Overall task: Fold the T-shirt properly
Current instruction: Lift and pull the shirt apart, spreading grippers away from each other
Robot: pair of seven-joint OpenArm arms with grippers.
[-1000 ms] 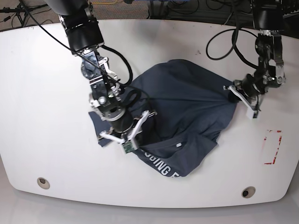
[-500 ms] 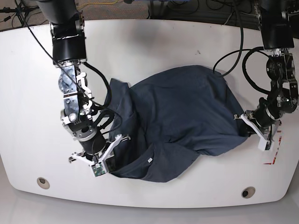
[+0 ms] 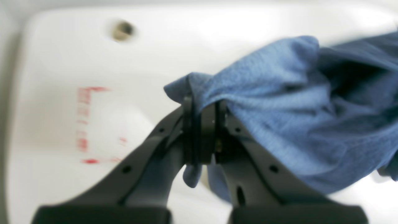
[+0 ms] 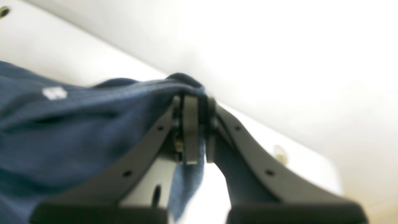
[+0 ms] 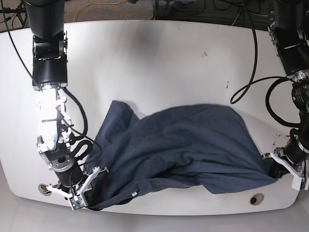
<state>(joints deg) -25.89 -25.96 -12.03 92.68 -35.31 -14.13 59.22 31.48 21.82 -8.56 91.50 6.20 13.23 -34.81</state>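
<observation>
Along the counter's (image 5: 145,58) near edge the T-shirt (image 5: 193,140) lies stretched, rumpled, between both tools: the left tool (image 5: 282,169) pinches one end, the right tool (image 5: 82,193) the other, each clamped on cloth.

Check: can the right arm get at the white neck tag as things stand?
Probably not. The right gripper is shut on the T-shirt edge, so it isn't free. The neck tag lies close by, uncovered, but reaching it means letting go first.
</observation>
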